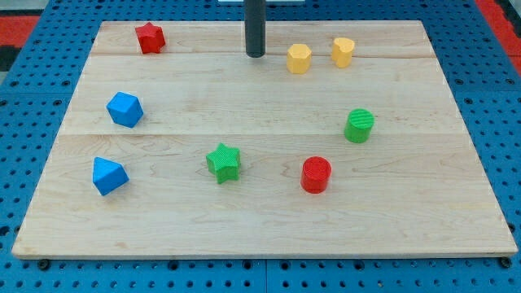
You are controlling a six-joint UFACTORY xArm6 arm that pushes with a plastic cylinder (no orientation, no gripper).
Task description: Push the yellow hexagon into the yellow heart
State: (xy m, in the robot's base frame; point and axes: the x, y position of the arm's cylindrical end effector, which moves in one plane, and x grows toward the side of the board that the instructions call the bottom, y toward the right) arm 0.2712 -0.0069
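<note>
Blue pegboard surrounds a pale wooden board (260, 220). At the view's left lie two blue blocks, one (109, 176) low and one (124, 109) above it, with a red star (150, 37) near the top. A green star (224, 162) sits lower centre. My tip (256, 54) is a bare rod with no fingers, standing just left of the yellow hexagon (299, 59), apart from it. The yellow heart (343, 51) lies just right of the hexagon, not touching. A red cylinder (316, 174) and a green cylinder (359, 125) sit lower right.

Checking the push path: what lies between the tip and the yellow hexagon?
Nothing: in the camera view, only bare board separates my tip from the yellow hexagon to its right.
</note>
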